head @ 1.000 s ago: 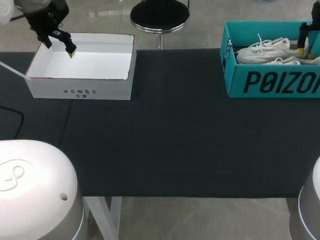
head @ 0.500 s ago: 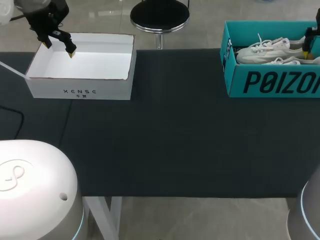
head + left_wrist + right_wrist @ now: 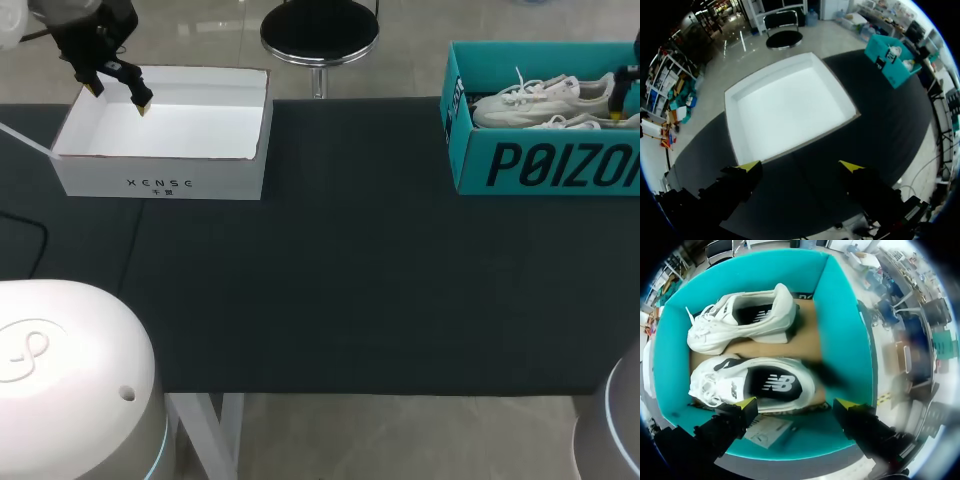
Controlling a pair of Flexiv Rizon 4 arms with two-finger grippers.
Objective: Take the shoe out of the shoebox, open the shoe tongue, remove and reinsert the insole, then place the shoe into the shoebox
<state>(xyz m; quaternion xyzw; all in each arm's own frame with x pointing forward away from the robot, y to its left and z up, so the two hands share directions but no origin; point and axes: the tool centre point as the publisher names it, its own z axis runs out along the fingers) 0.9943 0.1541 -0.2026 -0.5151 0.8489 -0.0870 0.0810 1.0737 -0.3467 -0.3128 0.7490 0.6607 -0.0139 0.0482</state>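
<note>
A teal shoebox stands at the table's far right with two white shoes lying in it. In the right wrist view the nearer shoe lies just ahead of my right gripper, whose fingers are open and hover above the box's near wall. The other shoe lies along the far wall. In the head view the shoes show, and only part of my right gripper at the picture's edge. My left gripper hangs open and holds nothing over the white box.
An open white box, empty inside, sits at the table's far left; the left wrist view shows it ahead of the open left gripper. The black tabletop spreads between both boxes. A paper slip lies in the teal box.
My right gripper has shifted to the right above the shoebox, toward the shoes' heel end. The left arm has kept still.
</note>
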